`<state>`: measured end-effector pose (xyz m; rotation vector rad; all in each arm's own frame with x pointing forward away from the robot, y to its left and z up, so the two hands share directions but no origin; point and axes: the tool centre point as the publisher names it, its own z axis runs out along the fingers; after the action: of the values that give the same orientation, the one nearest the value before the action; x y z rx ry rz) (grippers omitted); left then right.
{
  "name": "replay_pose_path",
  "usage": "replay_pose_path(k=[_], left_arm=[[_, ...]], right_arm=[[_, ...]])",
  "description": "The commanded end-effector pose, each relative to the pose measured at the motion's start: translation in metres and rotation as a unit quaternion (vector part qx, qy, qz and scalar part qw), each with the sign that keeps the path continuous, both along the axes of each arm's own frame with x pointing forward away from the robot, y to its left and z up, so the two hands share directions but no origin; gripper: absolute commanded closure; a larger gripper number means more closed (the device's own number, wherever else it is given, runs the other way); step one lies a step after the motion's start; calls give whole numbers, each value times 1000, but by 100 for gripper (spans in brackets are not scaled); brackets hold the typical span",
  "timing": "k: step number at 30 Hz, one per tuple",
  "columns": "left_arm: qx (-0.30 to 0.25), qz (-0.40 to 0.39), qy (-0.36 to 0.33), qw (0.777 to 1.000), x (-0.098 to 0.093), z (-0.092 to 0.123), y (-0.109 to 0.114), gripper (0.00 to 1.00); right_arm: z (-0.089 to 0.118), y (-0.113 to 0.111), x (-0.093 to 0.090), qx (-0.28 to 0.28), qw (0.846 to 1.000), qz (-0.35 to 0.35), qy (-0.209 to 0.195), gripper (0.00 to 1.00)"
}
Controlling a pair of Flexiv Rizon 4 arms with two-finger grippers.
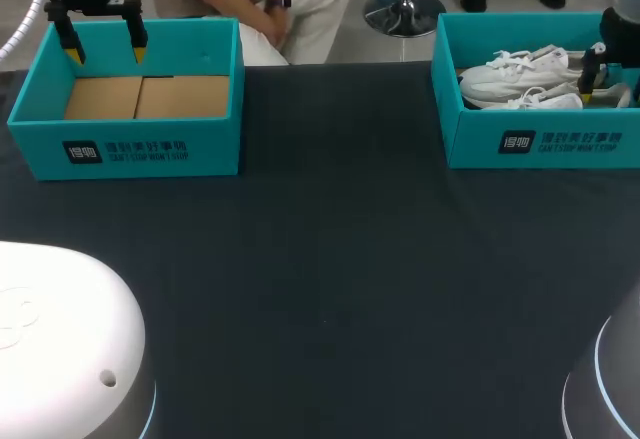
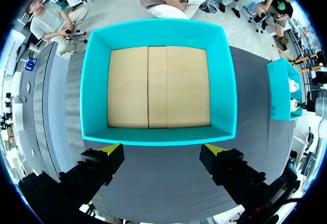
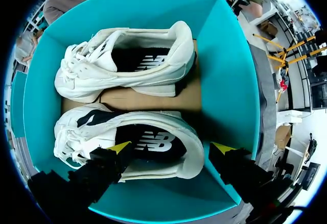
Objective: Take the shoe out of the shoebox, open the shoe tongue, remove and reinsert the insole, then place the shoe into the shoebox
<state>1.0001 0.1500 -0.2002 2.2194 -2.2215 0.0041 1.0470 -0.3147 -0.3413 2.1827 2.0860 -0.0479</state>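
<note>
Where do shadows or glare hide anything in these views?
Head view: table evenly lit, no glare; shoes readable in the right shoebox. Left wrist view: empty shoebox evenly lit inside. Right wrist view: deep shadow beside the heel of the nearer shoe.

The first shoebox (image 2: 158, 30) sits on the table (image 1: 330, 259) just ahead of the left gripper (image 2: 161, 150). The second shoebox (image 3: 225, 81) lies beneath the right gripper (image 3: 171, 147), well apart from the first. Inside it, the near shoe (image 3: 168, 170) lies under that gripper, with the far shoe (image 3: 102, 73) just ahead, side by side.
</note>
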Motion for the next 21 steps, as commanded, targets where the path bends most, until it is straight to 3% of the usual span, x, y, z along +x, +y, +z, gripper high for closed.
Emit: replay_pose_path(k=[1,4,5,7,10,14,21], left_arm=[[0,0,0,1000,0,0,0,0],[0,0,0,1000,0,0,0,0],[0,0,0,1000,0,0,0,0],[0,0,0,1000,0,0,0,0],[0,0,0,1000,0,0,0,0],[0,0,0,1000,0,0,0,0],[0,0,0,1000,0,0,0,0]], right_arm=[[-3,-2,2,1,1000,-2,1,0],[-4,-3,2,0,1000,-2,0,0],[-4,-3,2,-1,1000,-3,0,11],[-5,-4,1,-1,1000,-5,0,40],[-5,-5,2,-2,1000,-7,-1,60],[-6,-5,1,-4,1000,-7,-2,76],[-2,-6,1,-10,1000,-11,-3,95]])
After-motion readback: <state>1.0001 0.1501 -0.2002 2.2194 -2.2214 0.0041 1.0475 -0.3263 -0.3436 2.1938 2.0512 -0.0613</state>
